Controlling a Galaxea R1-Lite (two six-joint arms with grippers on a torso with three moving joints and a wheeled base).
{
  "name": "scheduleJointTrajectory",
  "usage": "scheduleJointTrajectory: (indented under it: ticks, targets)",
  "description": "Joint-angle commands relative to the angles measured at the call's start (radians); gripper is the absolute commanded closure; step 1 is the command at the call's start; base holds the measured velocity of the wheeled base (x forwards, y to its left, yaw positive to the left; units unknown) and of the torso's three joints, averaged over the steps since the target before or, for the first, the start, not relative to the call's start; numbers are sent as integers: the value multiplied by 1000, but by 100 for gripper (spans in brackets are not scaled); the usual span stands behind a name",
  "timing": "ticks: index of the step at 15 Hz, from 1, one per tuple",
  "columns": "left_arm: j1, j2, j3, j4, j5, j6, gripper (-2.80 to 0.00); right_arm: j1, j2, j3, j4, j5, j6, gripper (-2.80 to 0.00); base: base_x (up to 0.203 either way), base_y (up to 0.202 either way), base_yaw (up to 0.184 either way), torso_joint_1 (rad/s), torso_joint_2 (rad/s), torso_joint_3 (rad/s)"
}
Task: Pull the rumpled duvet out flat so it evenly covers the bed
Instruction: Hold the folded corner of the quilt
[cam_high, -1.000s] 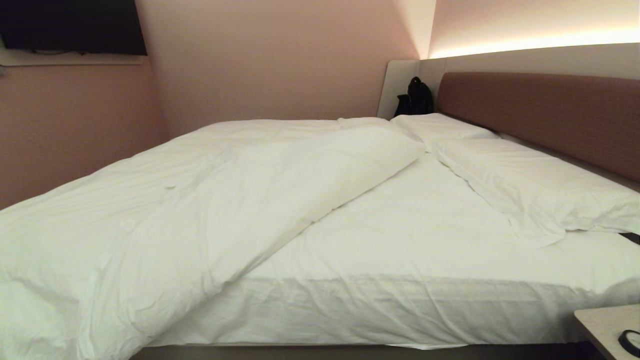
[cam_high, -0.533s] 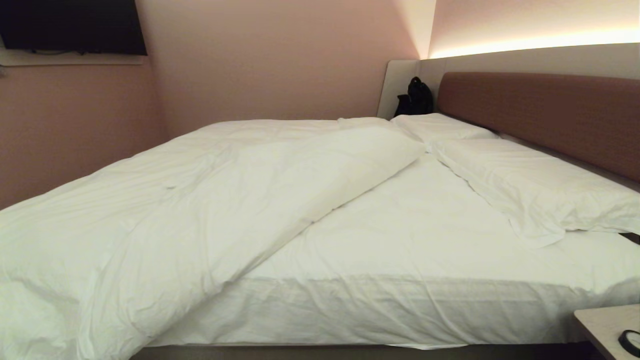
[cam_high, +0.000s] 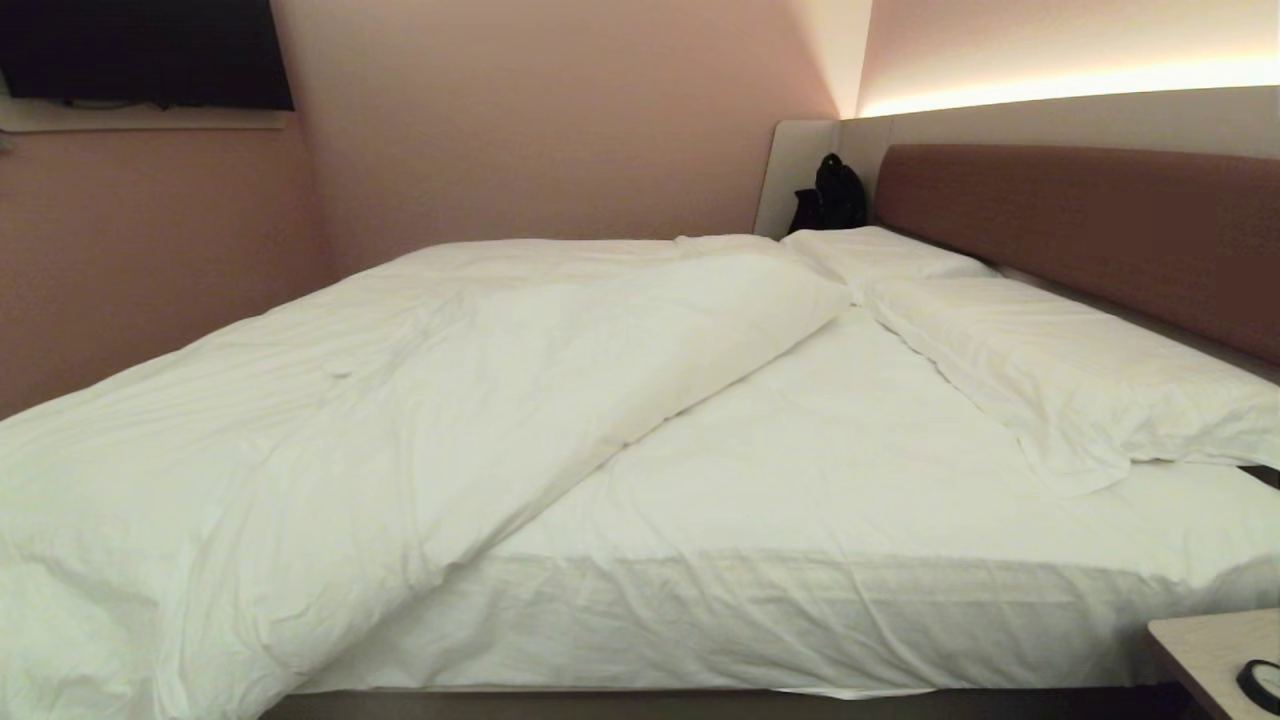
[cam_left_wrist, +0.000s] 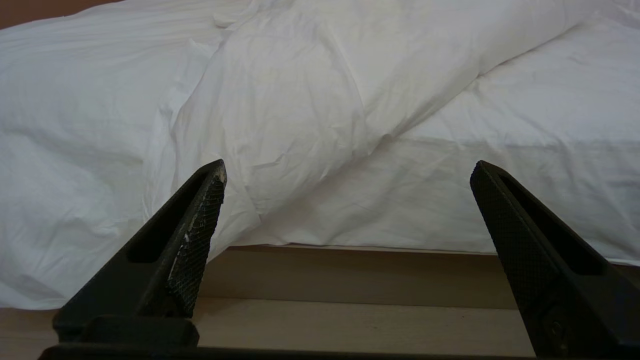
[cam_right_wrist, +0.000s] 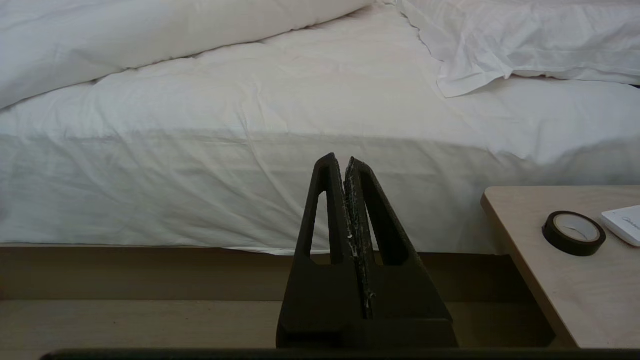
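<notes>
The head view takes in the whole bed: the duvet lies bunched across its left half, folded back along a diagonal edge, leaving the fitted sheet bare toward the two pillows and the reddish-brown headboard. A black bag sits in the far corner and a dark screen hangs on the wall. Neither arm appears there.

The wrist views supply what the head view lacks. The left wrist view shows the left claw spread wide, its two black fingers far apart with nothing between them, held low in front of the bed's near side. Ahead of it and to its left, the duvet spills over the mattress edge toward the floor; it touches no cloth.

The right wrist view shows the right claw pressed fully together, gripping nothing, low before the bare side of the mattress. The folded duvet edge lies beyond it and to its left. Just to its right stands a light wooden worktop carrying a roll of black tape and a white flat object.
</notes>
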Motion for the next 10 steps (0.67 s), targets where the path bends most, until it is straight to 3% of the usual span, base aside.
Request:
scheduleJointTrajectory:
  ticks: [1, 10]
  targets:
    - [0, 0, 0, 0, 2, -3, 0, 0, 0, 0, 0, 0, -1, 0, 0, 0, 0, 0, 0, 0]
    - [0, 0, 0, -2, 0, -2, 0, 0, 0, 0, 0, 0, 0, 0, 0, 0, 0, 0, 0, 0]
